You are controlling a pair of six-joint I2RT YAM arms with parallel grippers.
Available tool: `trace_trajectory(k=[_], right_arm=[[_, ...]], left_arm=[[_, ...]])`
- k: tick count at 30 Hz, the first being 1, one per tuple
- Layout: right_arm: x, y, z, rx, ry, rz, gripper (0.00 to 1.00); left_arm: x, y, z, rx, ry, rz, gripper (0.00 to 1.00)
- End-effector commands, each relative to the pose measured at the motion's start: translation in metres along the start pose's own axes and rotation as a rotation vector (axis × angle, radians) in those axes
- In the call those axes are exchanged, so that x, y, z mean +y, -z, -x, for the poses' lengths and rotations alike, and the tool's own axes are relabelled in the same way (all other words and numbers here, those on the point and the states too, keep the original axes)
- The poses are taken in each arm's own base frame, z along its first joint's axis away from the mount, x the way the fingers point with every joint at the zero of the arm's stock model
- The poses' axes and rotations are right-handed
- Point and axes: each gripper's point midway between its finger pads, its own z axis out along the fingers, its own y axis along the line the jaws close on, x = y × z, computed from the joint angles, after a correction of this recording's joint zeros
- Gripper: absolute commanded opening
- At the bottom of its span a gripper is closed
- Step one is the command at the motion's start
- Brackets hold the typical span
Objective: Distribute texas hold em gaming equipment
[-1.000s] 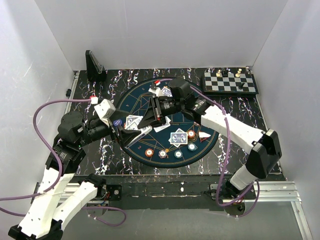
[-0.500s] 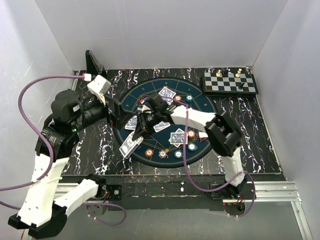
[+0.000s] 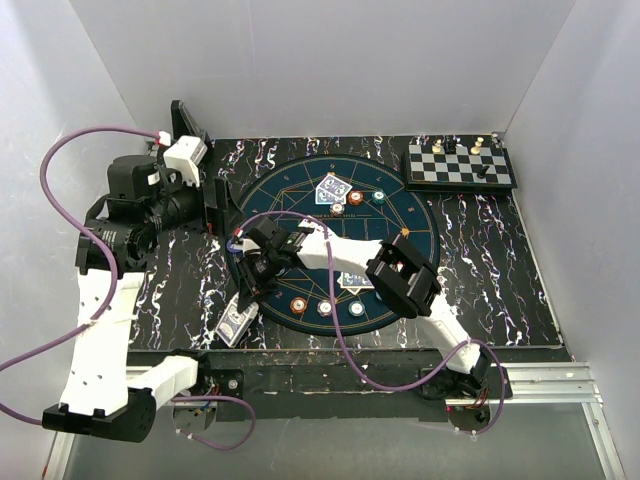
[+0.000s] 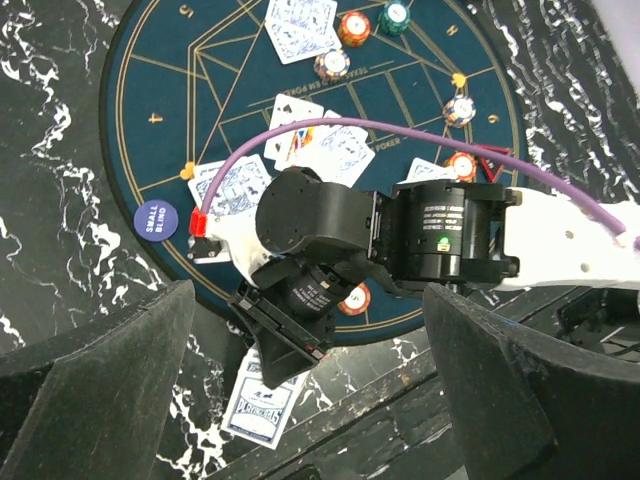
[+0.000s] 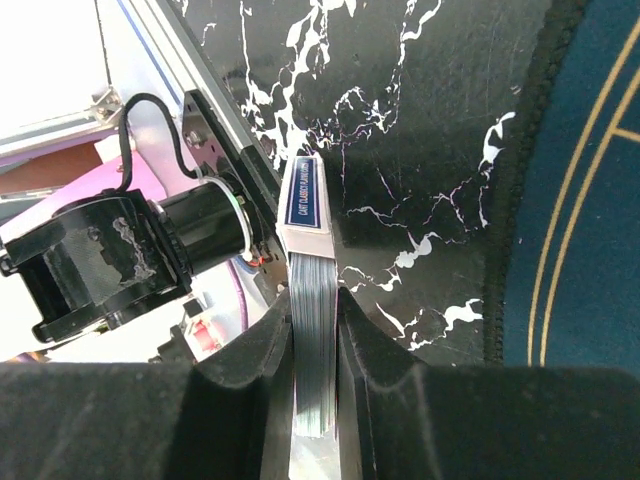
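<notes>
My right gripper (image 5: 315, 300) is shut on a deck of blue-backed playing cards (image 5: 305, 200), pinched edge-on between both fingers. In the top view the right gripper (image 3: 246, 290) reaches over the near-left rim of the round dark-blue mat (image 3: 400, 205), and the deck (image 3: 234, 322) hangs over the marbled table. The left wrist view shows the deck (image 4: 262, 410) under the right gripper (image 4: 285, 335). Loose cards (image 4: 300, 25) and poker chips (image 4: 352, 27) lie on the mat. My left gripper (image 3: 210, 205) is raised at the left, open and empty.
A chessboard (image 3: 460, 165) with pieces sits at the back right. A black stand (image 3: 187, 130) is at the back left corner. A blue "small blind" button (image 4: 155, 218) lies at the mat's left edge. Chips (image 3: 325, 307) line the mat's near rim.
The right arm has swung the deck from the left part of the mat to just off its near-left edge. The left arm has drawn back and up toward the back left.
</notes>
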Motion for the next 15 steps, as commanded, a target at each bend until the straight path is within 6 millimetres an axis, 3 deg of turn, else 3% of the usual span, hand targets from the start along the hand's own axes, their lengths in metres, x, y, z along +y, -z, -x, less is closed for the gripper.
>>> trace_trajectory(k=[1,4,7,11,15], right_arm=[[-0.039,-0.010,0.000,-0.009,-0.012,-0.151,0.02],[-0.056,-0.007,-0.004,-0.013,-0.020,-0.236,0.11],[-0.064,-0.003,-0.006,-0.016,-0.019,-0.280,0.30],[-0.069,0.001,-0.008,-0.019,-0.014,-0.311,0.54],[-0.063,0.009,-0.003,-0.045,0.004,-0.323,0.66]], left_arm=[[0.016,0.001,-0.021,0.052,-0.006,0.077,0.98],[0.019,0.001,-0.029,0.052,-0.015,0.087,0.98],[0.025,0.000,-0.037,0.066,-0.014,0.115,0.98],[0.029,-0.001,-0.040,0.078,-0.043,0.129,0.98],[0.034,-0.003,-0.038,0.087,-0.053,0.147,0.98]])
